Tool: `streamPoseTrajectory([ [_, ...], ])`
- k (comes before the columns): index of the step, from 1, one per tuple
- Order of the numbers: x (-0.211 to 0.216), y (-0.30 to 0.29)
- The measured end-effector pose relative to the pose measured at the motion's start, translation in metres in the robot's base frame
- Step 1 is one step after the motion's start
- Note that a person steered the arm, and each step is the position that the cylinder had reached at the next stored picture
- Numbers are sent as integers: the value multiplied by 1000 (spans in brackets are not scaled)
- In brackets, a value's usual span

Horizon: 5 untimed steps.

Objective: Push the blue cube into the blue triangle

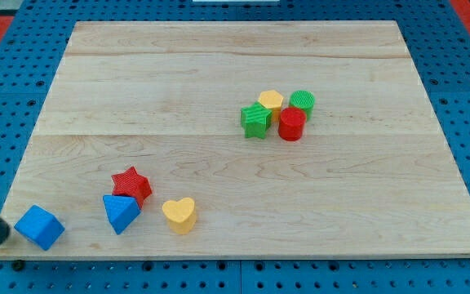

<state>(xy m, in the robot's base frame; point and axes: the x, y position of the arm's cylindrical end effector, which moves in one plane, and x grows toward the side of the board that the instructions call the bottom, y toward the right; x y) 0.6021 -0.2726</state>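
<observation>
— Progress so far: our tip point(5, 237) sits at the board's bottom-left corner, just left of the blue cube point(40, 226).

— Has the cube reached the blue triangle point(120, 212)?

— Not yet; a gap separates them, so we judge the whole push remains. We have no claw, only the rod.
</observation>
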Motion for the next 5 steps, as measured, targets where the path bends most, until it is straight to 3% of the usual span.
streamPoseTrajectory([
  [5,-11,139],
])
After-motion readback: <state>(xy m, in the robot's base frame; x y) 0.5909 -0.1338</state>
